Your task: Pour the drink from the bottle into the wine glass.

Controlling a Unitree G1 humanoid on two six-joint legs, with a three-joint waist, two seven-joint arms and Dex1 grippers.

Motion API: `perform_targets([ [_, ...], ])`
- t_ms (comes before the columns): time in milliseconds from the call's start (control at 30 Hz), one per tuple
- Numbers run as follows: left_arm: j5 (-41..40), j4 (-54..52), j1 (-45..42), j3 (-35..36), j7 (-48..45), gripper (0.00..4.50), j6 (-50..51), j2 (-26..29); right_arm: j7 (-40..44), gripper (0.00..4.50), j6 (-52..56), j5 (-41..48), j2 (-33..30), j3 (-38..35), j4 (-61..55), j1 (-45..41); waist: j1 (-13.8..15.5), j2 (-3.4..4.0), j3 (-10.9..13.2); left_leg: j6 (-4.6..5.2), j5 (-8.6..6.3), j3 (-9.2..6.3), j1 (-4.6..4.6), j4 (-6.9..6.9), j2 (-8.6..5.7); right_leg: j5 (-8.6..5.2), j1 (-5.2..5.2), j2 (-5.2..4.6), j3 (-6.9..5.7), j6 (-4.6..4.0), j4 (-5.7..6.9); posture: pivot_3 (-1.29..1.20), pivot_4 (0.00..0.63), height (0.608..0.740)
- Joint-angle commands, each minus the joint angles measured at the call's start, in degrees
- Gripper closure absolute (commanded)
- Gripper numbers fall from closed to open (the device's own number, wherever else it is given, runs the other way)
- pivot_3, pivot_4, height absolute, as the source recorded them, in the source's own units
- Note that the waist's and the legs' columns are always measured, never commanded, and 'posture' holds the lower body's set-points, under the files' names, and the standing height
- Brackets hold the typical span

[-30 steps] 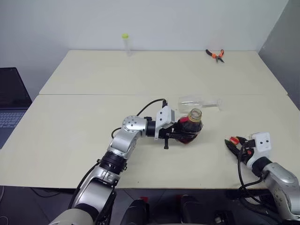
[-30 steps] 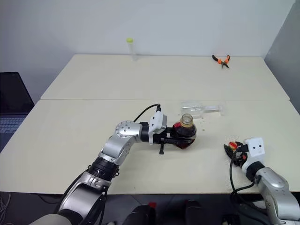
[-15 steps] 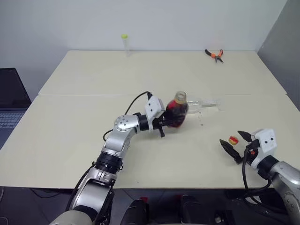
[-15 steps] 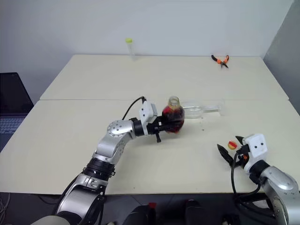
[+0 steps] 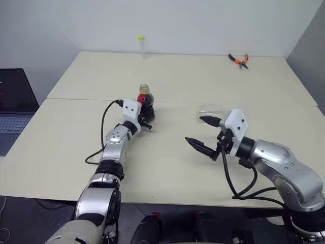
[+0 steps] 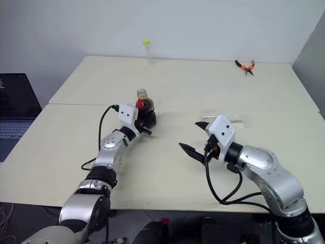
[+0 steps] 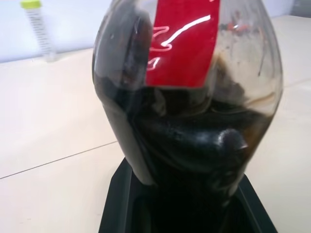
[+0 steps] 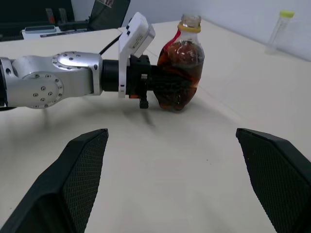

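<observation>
Right wrist view: uncapped bottle, half full of dark drink, clenched in left end effector; right end effector spread, empty.

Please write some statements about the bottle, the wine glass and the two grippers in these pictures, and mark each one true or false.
1. The left gripper is shut on the bottle. True.
2. The bottle still has its cap on. False: its mouth is open, with only a yellow ring around the neck.
3. The right gripper is open and holds nothing. True.
4. The wine glass stands upright on the table. False: it lies on its side behind the right gripper.
5. The bottle holds dark brown drink. True.
6. The pliers lie next to the bottle. False: they lie at the table's far right.
</observation>
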Motion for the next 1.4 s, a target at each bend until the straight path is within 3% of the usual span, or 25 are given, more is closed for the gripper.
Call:
perform_targets([
  [33, 0.5, 4.2, -4.1, 2.0, 3.6, 3.86, -4.5, 1.3, 0.7, 0.00, -1.3, -1.1, 0.7, 0.6, 0.0, -1.4, 0.0, -0.01, 0.0, 0.00, 0.00, 0.02, 0.00, 0.00, 0.00, 0.00, -0.02, 0.00, 0.02, 0.00, 0.02, 0.00, 0.150, 0.740],
  [200, 0.1, 9.9, -5.9, 3.5, 6.2, 3.86, -5.6, 1.6, 1.0, 0.00, -1.8, -2.1, 1.3, 1.2, 0.6, -1.6, -0.2, -0.01, 0.0, 0.01, -0.01, 0.00, 0.03, -0.03, 0.04, 0.00, -0.05, 0.05, 0.02, 0.00, 0.09, 0.00, 0.150, 0.740],
  [600, -1.3, 7.2, -0.7, 4.7, 2.9, 0.03, -6.4, 0.6, 1.8, 0.00, -0.3, -1.6, 0.7, 0.2, -1.1, -0.5, -1.1, -0.03, 0.0, 0.01, 0.00, -0.01, 0.05, -0.04, 0.03, 0.00, -0.04, 0.04, 0.03, -0.01, 0.10, 0.00, 0.150, 0.740],
  [767, -1.5, -1.4, 5.2, 4.5, 2.9, 0.03, -5.8, 0.5, 2.3, 0.00, 0.0, -1.3, 0.1, -0.5, -1.9, 0.4, -1.1, -0.03, 0.0, 0.02, -0.01, -0.04, 0.05, -0.05, 0.06, 0.01, -0.04, 0.04, 0.02, -0.01, 0.11, 0.00, 0.150, 0.740],
  [1000, -3.4, -28.3, 22.5, 5.0, 5.9, 0.03, 3.5, 0.1, 2.7, 0.00, -0.9, -1.8, -2.3, -3.0, -3.0, 5.0, -1.1, -0.02, 0.0, 0.00, -0.02, -0.01, 0.07, -0.09, 0.12, 0.01, -0.05, -0.15, 0.09, -0.02, 0.09, 0.00, 0.150, 0.740],
  [1133, -5.5, -43.3, 33.5, 3.1, 5.5, 0.03, 11.7, -0.5, 0.3, 0.00, -5.3, -6.9, -3.7, -6.0, -1.0, 10.4, -1.0, 0.00, -0.1, 0.19, -0.12, -0.02, 0.17, -0.08, 0.11, 0.01, 0.06, -0.20, 0.08, -0.02, 0.11, 0.00, 0.150, 0.740],
  [1267, -4.1, -52.2, 37.7, -4.3, -1.9, 0.03, 16.2, 2.1, -5.8, 0.00, -12.9, -20.8, -6.6, -4.6, 4.9, 11.5, -0.8, 0.01, -0.1, 0.20, -0.12, 0.04, 0.20, -0.07, 0.07, 0.01, 0.09, -0.17, 0.08, -0.02, 0.12, 0.00, 0.150, 0.740],
  [1400, -8.2, -56.2, 34.3, -8.2, -10.1, 0.03, 23.4, 4.7, -13.5, 0.00, -20.6, -37.9, -9.3, 1.0, 15.0, 6.9, -0.6, 0.03, -0.1, 0.07, -0.05, 0.11, 0.23, -0.06, 0.07, 0.01, 0.11, 0.05, 0.10, -0.02, 0.13, 0.00, 0.150, 0.740],
])
